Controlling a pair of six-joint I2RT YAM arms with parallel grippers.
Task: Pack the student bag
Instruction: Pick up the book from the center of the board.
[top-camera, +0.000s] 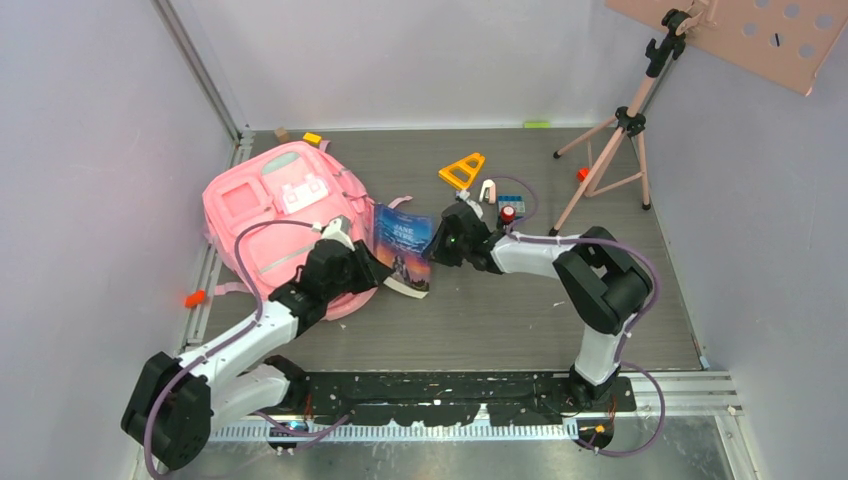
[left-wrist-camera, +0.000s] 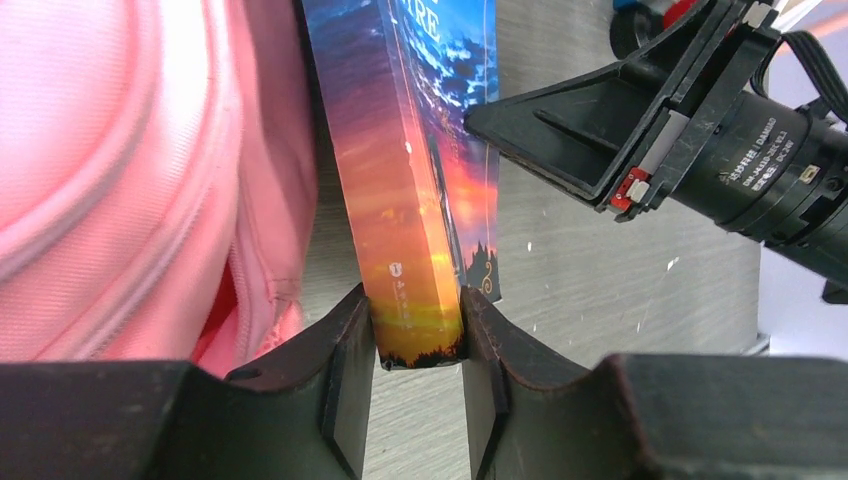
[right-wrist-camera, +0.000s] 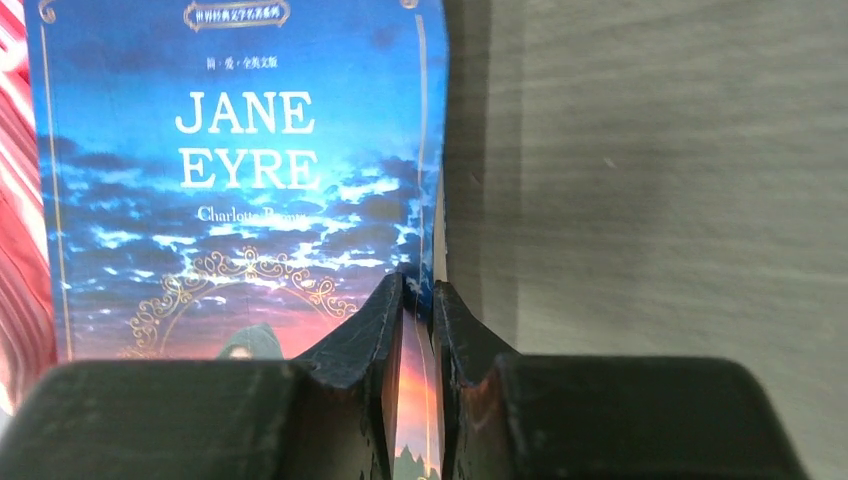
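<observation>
The student bag (top-camera: 250, 210), a big soft pink fabric backpack with a white-and-pink patch and a grey-green top panel, lies flat on the grey table at the back left, front side up. Against the bag's right-hand edge is a thick paperback book (top-camera: 403, 248) with a blue cloudy-sky cover reading JANE EYRE. It is held up on edge and tilted, with both arms on it. The left arm runs from its base along the bag's near side, elbow low and forearm stretched out over the bag's near corner, wrist turned toward the book. The left gripper (left-wrist-camera: 415, 330) has its black jaws clamped across the book's orange sunset-coloured spine at one end, just beside the bag's pink side seam. The right arm rises from its base, folds at a high elbow and reaches nearly level back toward the bag. The right gripper (right-wrist-camera: 418, 305) has its jaws almost together, pinching a thin slice of the book on the side away from the bag; whether that is only the cover I cannot tell. Past the book from the bag lies an orange plastic triangle ruler (top-camera: 458, 164), and farther off stands a pink tripod stand (top-camera: 627, 120).
</observation>
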